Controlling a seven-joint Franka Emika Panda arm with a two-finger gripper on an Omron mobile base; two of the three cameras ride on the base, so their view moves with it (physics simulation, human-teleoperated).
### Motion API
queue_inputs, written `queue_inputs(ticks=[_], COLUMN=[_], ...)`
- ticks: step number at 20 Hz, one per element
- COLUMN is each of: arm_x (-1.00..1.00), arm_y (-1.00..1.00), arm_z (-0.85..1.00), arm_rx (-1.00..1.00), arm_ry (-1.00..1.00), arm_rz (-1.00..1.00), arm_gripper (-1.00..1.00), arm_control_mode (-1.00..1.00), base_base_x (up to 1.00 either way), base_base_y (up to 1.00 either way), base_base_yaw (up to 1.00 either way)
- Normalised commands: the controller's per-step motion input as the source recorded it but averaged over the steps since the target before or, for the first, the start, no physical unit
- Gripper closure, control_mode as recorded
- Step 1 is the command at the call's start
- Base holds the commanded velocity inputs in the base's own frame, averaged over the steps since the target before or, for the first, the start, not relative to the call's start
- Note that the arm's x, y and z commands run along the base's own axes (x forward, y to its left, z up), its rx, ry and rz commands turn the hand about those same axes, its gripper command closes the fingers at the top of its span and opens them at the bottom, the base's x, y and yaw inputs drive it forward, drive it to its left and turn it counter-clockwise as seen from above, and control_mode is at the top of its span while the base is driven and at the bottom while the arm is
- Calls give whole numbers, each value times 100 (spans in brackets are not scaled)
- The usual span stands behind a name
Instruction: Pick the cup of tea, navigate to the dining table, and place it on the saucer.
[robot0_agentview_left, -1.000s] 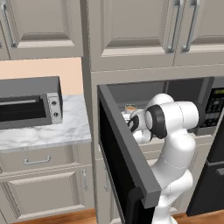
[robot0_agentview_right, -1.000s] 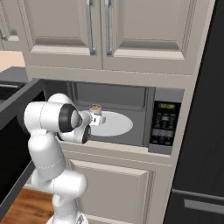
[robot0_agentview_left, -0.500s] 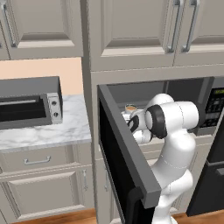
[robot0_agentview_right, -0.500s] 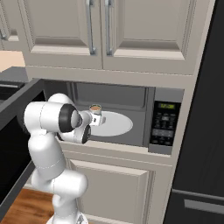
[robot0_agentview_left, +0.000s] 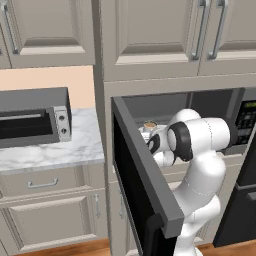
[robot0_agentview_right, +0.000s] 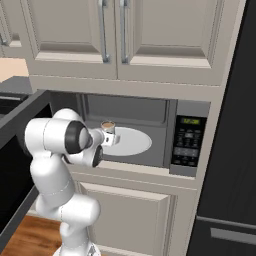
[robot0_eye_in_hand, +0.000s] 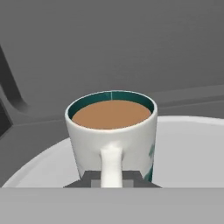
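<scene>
Cup of tea (robot0_eye_in_hand: 111, 131) upright on the round white turntable (robot0_eye_in_hand: 188, 153) inside the open microwave (robot0_agentview_right: 150, 132), brim nearly full of brown liquid, handle (robot0_eye_in_hand: 111, 167) turned straight toward the camera at 6 o'clock in the hand view. Jaws (robot0_eye_in_hand: 111, 179) low at the mug's base, dark fingertips (robot0_eye_in_hand: 89, 179) showing on either side of the handle at 6 o'clock; whether clenched on the handle or merely close around it cannot be told, the contact sitting at the very edge of the view. In the right base view, cup (robot0_agentview_right: 108, 133) at the wrist's end, well inside the cavity, keypad panel (robot0_agentview_right: 189, 142) out at 3 o'clock; in the left base view, open door (robot0_agentview_left: 142, 185) hanging at 7 o'clock from the cup (robot0_agentview_left: 149, 128). Best done, judging from this: firm hold confirmed first, then a small straight lift off the turntable, mug kept level because of the high liquid, slow withdrawal straight out through the opening, clear of the door edge and the cavity roof, no tilting of the wrist. Only then any drive toward the dining table.
</scene>
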Motion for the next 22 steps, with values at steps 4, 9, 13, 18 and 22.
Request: queue_inputs(ticks=[4, 9, 13, 18, 22], arm_x=[-41, -56, -50, -42, -42], arm_y=[-6, -4, 0, -3, -3], arm_z=[0, 16, 39, 43, 30], arm_rx=[0, 0, 0, 0, 0], arm_ry=[0, 0, 2, 8, 10], arm_rz=[0, 0, 0, 0, 0], arm_gripper=[100, 100, 100, 100, 100], arm_control_mode=[-100, -100, -100, -100, -100], base_base_x=[0, 0, 0, 0, 0], base_base_y=[0, 0, 0, 0, 0], base_base_yaw=[0, 0, 0, 0, 0])
